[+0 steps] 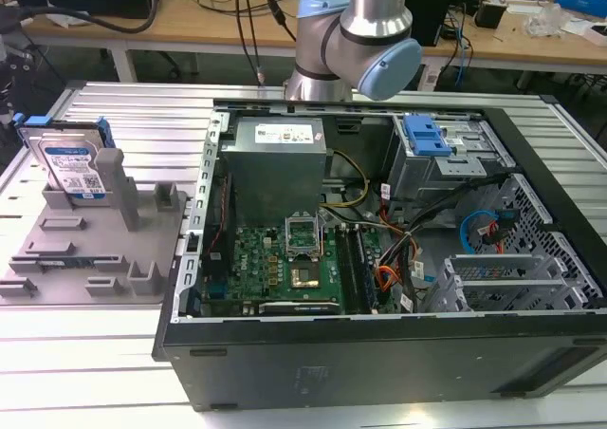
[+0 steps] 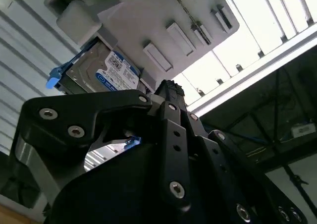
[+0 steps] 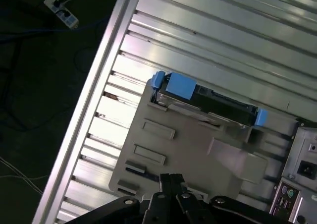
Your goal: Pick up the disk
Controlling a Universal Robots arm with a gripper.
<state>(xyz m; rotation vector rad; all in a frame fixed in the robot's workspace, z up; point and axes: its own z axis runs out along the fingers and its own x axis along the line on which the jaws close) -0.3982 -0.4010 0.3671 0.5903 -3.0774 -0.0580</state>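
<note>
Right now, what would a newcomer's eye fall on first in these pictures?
The open black metal computer case with its green circuit board sits in the exterior view's middle and right. At that view's left, the silver rectangular disk with blue rails stands tilted in a grey plastic holder. In the first wrist view the black gripper, jaws shut, hangs apart from it.

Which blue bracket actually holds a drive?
The exterior view's left one, around the silver labelled hard drive in the grey plastic fixture; the blue bracket atop the metal cage is bare.
</note>
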